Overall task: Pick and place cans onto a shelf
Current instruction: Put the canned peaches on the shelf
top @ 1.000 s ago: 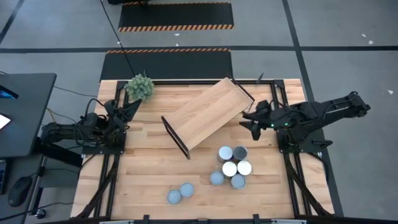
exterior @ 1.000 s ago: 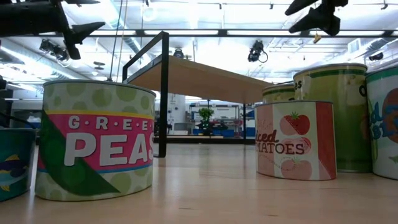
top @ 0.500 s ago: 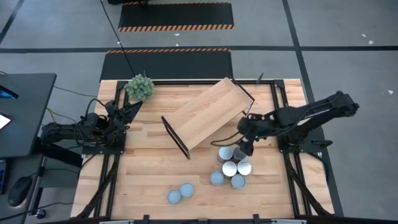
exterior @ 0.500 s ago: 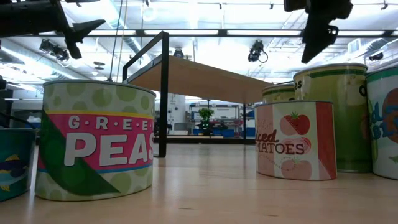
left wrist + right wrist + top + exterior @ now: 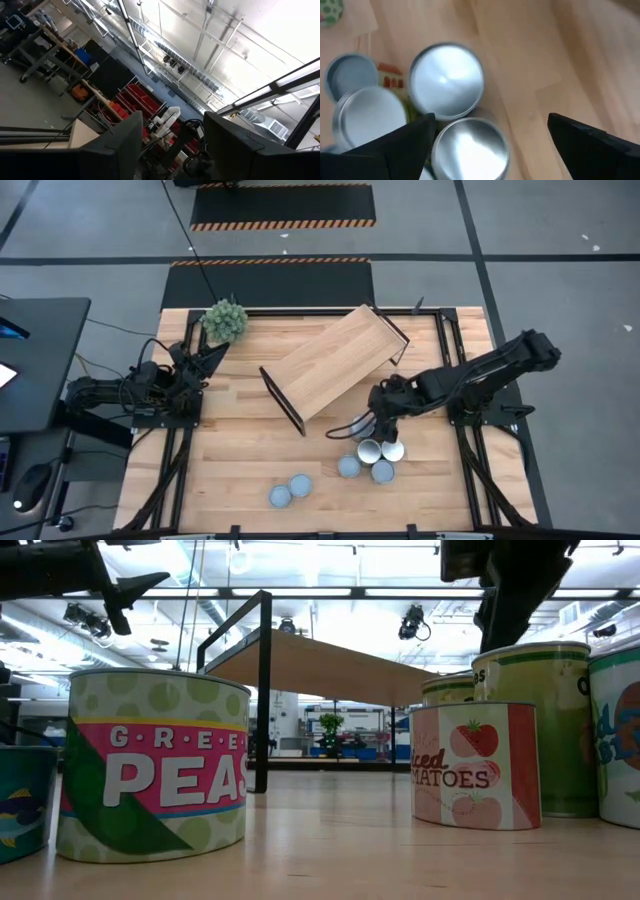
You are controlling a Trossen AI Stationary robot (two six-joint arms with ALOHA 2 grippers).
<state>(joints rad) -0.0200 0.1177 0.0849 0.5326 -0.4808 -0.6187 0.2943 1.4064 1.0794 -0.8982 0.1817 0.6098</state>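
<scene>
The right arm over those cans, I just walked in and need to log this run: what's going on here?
The right hand, its fingers spread wide, hangs over the cluster of small silvery-topped metal cans near the table's right side, apparently lining up a pick; it holds nothing. The long light-wood shelf with black end frames lies slanted mid-table with no can on it. Two more blue-grey-topped cans sit apart at the front edge. The left hand waits near the green bushy plant ball.

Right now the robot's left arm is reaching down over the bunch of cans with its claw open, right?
Not quite: it is the right gripper that reaches, open, over the cans, as the high view shows. The left gripper waits by the table's edge.
</scene>
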